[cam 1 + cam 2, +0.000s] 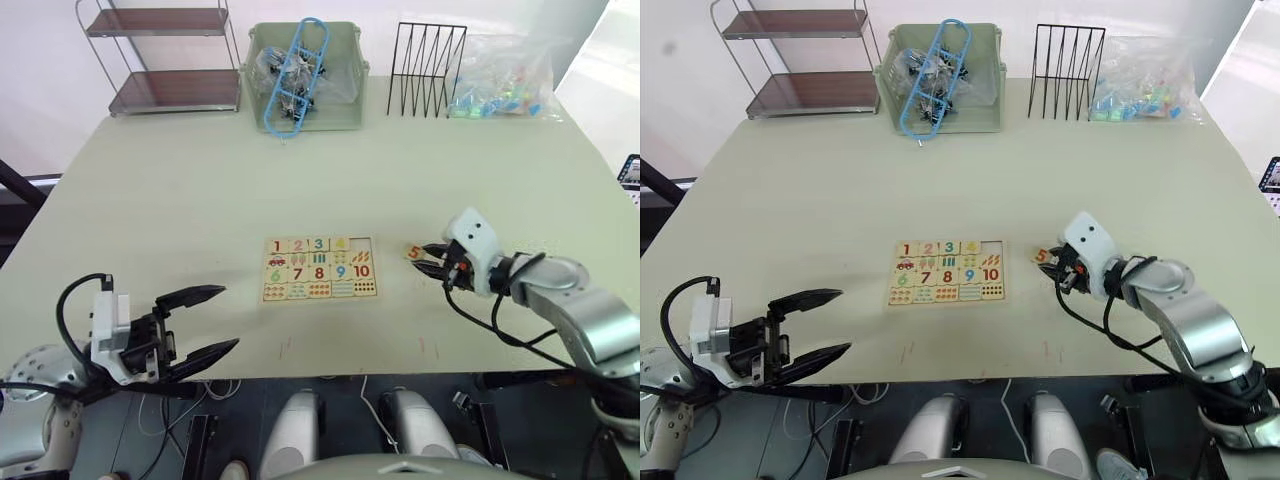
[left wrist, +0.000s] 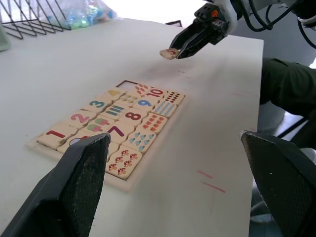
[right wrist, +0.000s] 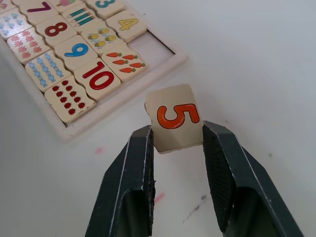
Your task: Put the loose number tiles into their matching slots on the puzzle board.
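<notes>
The puzzle board [image 1: 320,268] lies flat at the middle of the table, with tiles 1 to 4 seated in its top row. The slot [image 3: 153,49] at that row's right end is bare. My right gripper [image 1: 432,258] is to the right of the board, shut on the loose number tile [image 3: 175,117], an orange 5. In the left wrist view the tile [image 2: 169,53] hangs a little above the table. My left gripper [image 1: 229,318] stands open with nothing between its fingers, near the table's front edge, left of the board.
Along the table's far edge stand a metal shelf rack [image 1: 165,55], a green bin [image 1: 305,75] holding blue plastic parts, a black wire rack [image 1: 427,70] and a clear bag [image 1: 505,80] of coloured pieces. Bare tabletop surrounds the board.
</notes>
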Available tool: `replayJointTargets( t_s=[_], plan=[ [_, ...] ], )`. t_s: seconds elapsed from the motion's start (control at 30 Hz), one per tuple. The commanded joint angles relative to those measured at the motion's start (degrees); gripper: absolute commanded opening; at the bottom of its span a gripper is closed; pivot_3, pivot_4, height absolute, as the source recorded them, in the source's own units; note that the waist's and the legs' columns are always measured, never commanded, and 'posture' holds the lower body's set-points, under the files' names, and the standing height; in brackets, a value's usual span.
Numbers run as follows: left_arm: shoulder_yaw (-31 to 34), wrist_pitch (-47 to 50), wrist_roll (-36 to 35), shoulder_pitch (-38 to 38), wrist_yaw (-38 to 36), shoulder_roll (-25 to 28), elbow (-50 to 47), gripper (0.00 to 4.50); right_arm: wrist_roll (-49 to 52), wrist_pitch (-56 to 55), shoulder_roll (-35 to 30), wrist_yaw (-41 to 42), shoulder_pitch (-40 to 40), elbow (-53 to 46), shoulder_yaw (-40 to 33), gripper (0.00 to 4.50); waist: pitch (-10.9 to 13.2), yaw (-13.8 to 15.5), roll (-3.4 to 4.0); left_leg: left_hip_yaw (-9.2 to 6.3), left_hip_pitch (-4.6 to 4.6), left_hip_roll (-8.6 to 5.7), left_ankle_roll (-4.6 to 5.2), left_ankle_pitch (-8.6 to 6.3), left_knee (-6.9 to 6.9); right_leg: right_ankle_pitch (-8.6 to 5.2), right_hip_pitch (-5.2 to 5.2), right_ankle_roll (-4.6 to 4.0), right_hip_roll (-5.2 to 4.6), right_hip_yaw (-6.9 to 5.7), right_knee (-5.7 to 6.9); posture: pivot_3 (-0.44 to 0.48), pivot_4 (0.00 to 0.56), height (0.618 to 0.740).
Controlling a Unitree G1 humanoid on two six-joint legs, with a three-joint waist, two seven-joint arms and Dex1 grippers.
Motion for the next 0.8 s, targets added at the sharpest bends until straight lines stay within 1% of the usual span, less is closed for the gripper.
replayJointTargets(
  t_s=[0.03,0.2,0.37,0.47,0.6,0.8],
  plan=[
    [1.96,-0.46,-0.10,1.56,2.99,-0.65,-3.22,4.50,-0.75,-1.76,-0.99,4.23,-6.57,4.10,2.94,0.88,0.00,0.01,0.00,-0.01,-0.01,0.00,0.00,0.00,0.00,0.00,0.00,0.00,0.00,-0.01,0.00,0.000,0.150,0.739],
    [2.16,-0.54,0.20,3.48,6.24,-1.64,-5.24,4.50,-2.72,-2.00,0.43,7.78,-16.09,11.77,8.19,0.88,0.01,-0.09,0.00,0.01,-0.02,0.00,0.00,0.00,0.00,0.01,-0.03,0.00,-0.01,0.01,0.00,0.000,0.150,0.739],
    [2.30,-0.17,0.30,5.28,9.85,-2.92,-7.81,4.50,-4.92,-0.39,3.33,10.94,-25.92,20.02,13.17,0.88,0.03,-0.21,0.05,-0.02,-0.03,0.00,0.00,0.00,0.00,0.02,-0.06,-0.01,-0.09,0.00,0.01,0.000,0.150,0.739],
    [2.17,0.11,0.69,5.58,11.36,-3.17,-8.36,4.50,-6.86,-1.43,3.63,14.25,-29.95,24.74,16.51,0.88,0.03,-0.02,0.05,-0.05,-0.04,-0.01,0.00,0.00,-0.01,0.03,-0.07,-0.01,-0.14,0.01,0.00,0.000,0.150,0.739],
    [1.90,0.56,0.71,5.81,13.53,-3.48,-9.18,4.50,-8.85,-1.89,5.45,16.81,-34.56,30.49,18.79,0.88,0.04,-0.09,0.06,-0.04,-0.06,-0.05,0.00,0.00,-0.01,0.02,-0.07,-0.01,-0.23,-0.03,0.00,0.000,0.150,0.739],
    [1.30,1.11,0.58,6.88,15.45,-4.18,-10.94,4.50,-11.30,-1.47,8.64,18.42,-37.78,35.57,20.78,0.88,0.04,-0.34,0.07,-0.13,-0.06,-0.05,0.00,0.00,-0.04,0.03,-0.11,-0.01,-0.33,-0.01,0.01,0.000,0.150,0.739]
  ],
)
